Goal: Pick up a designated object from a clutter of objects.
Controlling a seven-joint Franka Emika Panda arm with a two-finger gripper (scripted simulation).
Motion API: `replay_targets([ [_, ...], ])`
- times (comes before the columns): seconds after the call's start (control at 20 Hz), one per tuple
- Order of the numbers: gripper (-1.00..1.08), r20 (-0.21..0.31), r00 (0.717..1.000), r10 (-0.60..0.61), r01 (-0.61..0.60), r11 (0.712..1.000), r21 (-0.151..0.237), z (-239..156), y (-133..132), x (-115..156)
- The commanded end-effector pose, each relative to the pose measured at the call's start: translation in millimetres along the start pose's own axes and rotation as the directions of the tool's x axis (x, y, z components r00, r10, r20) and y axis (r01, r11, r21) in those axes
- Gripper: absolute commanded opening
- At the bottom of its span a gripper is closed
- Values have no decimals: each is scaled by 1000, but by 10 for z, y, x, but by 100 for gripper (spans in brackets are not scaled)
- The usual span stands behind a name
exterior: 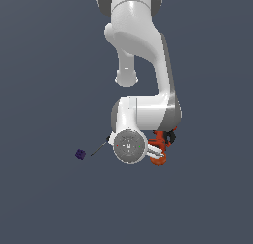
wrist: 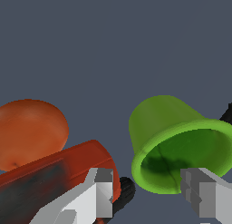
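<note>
The lime-green cup (wrist: 174, 141) lies on its side in the wrist view, with its open mouth turned toward the camera. My gripper (wrist: 152, 195) is open just above it. One fingertip (wrist: 103, 187) is in front of the orange-and-black power drill (wrist: 50, 168) and the other (wrist: 204, 193) overlaps the cup's rim. Part of the rim lies between the fingers. In the exterior view my hand (exterior: 129, 146) hides the cup. The drill (exterior: 160, 145) and a round orange object show beside the hand, on the exterior view's right.
A thin dark screwdriver (exterior: 100, 148) lies just to the exterior view's left of my hand. A tiny purple cube (exterior: 80, 154) sits further left. The drill lies close beside the cup. The floor is plain dark grey.
</note>
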State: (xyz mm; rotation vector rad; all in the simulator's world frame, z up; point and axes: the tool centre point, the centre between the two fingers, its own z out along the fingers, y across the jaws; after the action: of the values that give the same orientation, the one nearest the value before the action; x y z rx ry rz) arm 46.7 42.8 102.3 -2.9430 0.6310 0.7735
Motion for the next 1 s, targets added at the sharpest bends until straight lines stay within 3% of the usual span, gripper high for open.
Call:
replay_targets([
  [0.0, 28, 0, 1000, 0, 0, 1000, 0, 12, -1, -2],
  [0.6, 28, 5, 1000, 3, -3, 1000, -2, 321, 4, -9],
  [0.65, -100, 5, 1000, 3, -3, 1000, -2, 321, 4, -9],
  [0.95, -100, 5, 1000, 3, -3, 1000, -2, 321, 4, -9],
])
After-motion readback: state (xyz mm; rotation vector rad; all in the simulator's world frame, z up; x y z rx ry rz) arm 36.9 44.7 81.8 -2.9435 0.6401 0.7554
